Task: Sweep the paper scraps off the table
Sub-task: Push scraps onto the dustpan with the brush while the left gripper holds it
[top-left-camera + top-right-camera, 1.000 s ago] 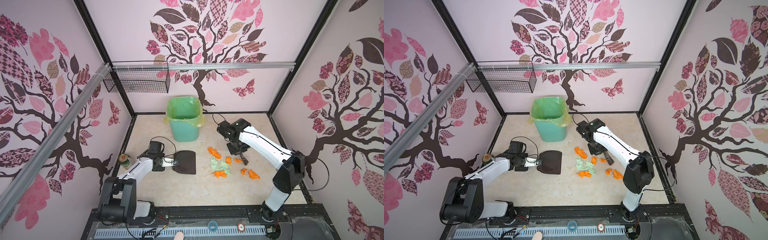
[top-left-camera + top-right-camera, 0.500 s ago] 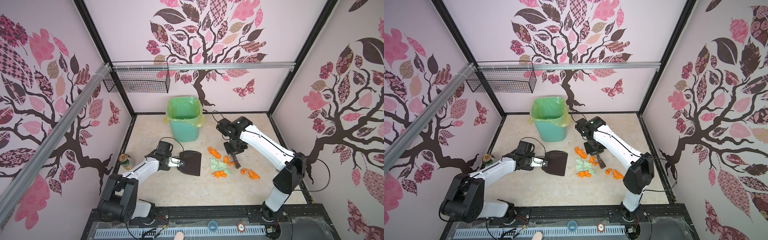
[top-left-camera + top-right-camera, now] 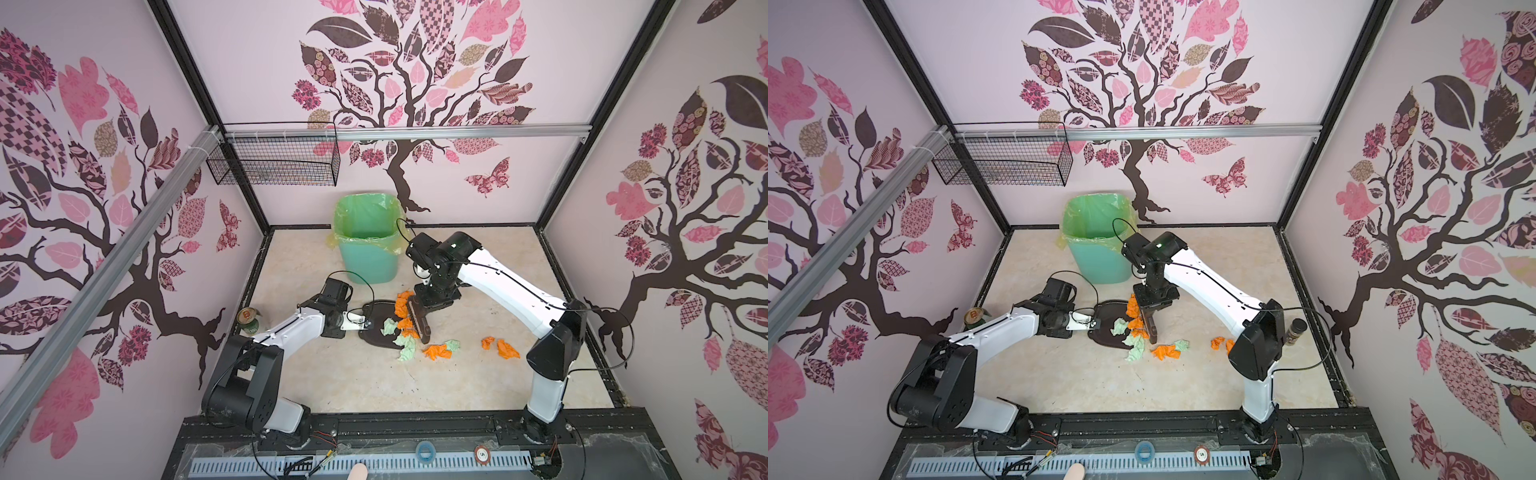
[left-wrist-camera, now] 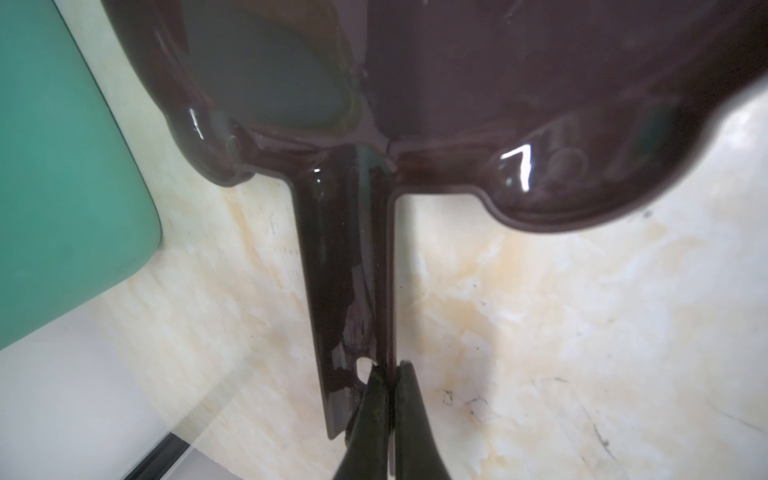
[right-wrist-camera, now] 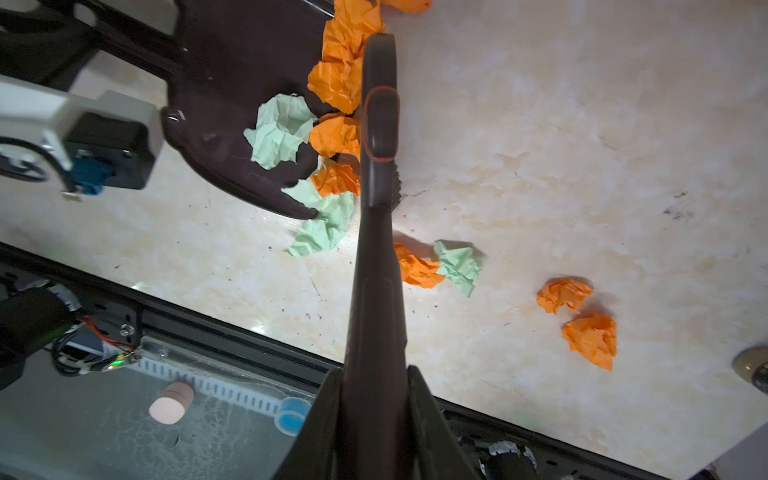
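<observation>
Beige marbled table, black-framed, inside my booth of pink tree-print walls. A green lined bin stands at the back, a wire basket hangs on the back rail, and a can sits at the left edge.

Left hand: I have it clamped on the handle of the dark pan, which lies flat on the table.

Right hand: gripping the brush, bristles down.

Scraps:
- One mint wad lies on the pan.
- Orange ones are packed between the brush and the pan's mouth, just below my right hand.
- Mint wads lie at the pan's near corner.
- An orange-and-mint pair lies just on the brush's other side.
- Two orange ones lie well apart, toward the right arm's base.

Change from a second ago: the pan has slid a little right, toward the heap. The brush has crossed left, driving scraps against it. The two far orange wads have not moved.
</observation>
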{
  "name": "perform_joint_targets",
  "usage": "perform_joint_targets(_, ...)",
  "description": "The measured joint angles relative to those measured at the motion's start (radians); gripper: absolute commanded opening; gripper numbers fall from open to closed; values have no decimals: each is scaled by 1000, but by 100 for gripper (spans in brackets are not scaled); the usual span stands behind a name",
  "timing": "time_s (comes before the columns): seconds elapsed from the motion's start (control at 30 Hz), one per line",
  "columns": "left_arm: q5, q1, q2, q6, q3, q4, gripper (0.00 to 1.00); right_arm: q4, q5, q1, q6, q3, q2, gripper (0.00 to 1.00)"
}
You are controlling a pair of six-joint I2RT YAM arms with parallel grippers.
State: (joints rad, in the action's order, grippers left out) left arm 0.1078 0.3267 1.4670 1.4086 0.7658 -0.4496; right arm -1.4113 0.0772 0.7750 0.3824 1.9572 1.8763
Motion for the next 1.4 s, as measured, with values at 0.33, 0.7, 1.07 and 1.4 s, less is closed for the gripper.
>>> perform_joint_targets(0.33,0,3,2,-23,1,-21,0,-29,21,2,14,114,28,0)
perform_joint_targets(0.7,-24,-78,-16,-30,1,-49,0,-47,-179,-111,2,117,18,0)
perform_joint_targets(1.07,-26,-103,22,-32,15,-55,0,-42,-363,-172,-200,316,254,0)
perform_joint_targets(1.4,-26,-108,58,-47,88,-53,0,-40,-449,-131,-260,348,315,0)
